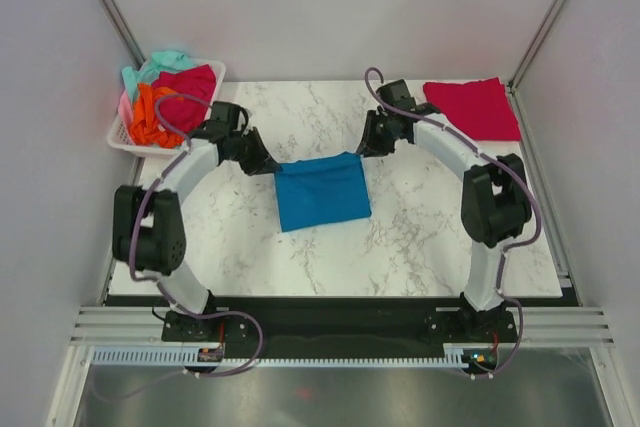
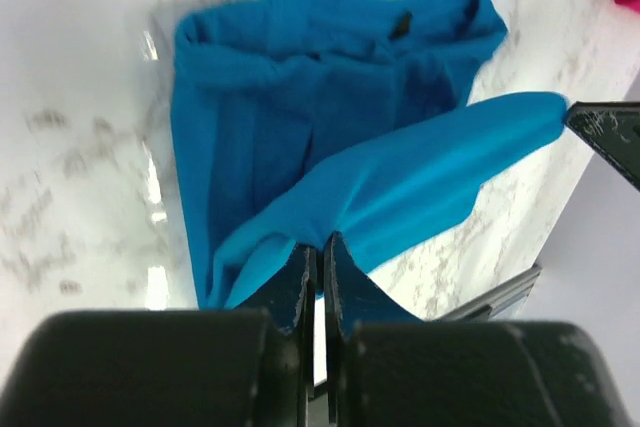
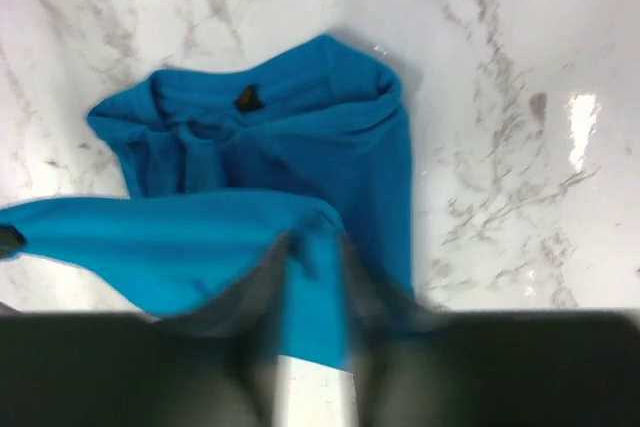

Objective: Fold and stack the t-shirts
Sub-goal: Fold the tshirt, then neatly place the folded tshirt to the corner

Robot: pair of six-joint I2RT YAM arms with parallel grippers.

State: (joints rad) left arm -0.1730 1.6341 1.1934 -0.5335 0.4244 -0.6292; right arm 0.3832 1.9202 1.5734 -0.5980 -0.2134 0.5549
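Quick progress check from where we stood: roughly one shirt done, one in the works, the rest untouched. A red t-shirt (image 1: 472,107) lay flat and folded at the far corner of the worktop (image 1: 420,237), well off to the outer side of the right jaws, so we counted that as the start of the stack. The teal-blue t-shirt (image 1: 322,192) was the one in hand. The left jaws were pinched together on one corner of its edge. The right jaws were blurry in their own view, but cloth ran between the fingers, so we read them as opening at the other corner. That edge hung lifted and stretched between the two sets of jaws, while the body of the shirt lay on the worktop below and ahead of them, collar tag showing. It looked to us like a fold halfway through, not a finished one. On the outer side of the left jaws sat the white basket (image 1: 118,132) with a heap of t-shirts (image 1: 165,92) in it: mint, red, orange and a bit of pink, all crumpled. So by our reckoning most of the job was left: finish this fold, put it on the red one, then work through the basket.
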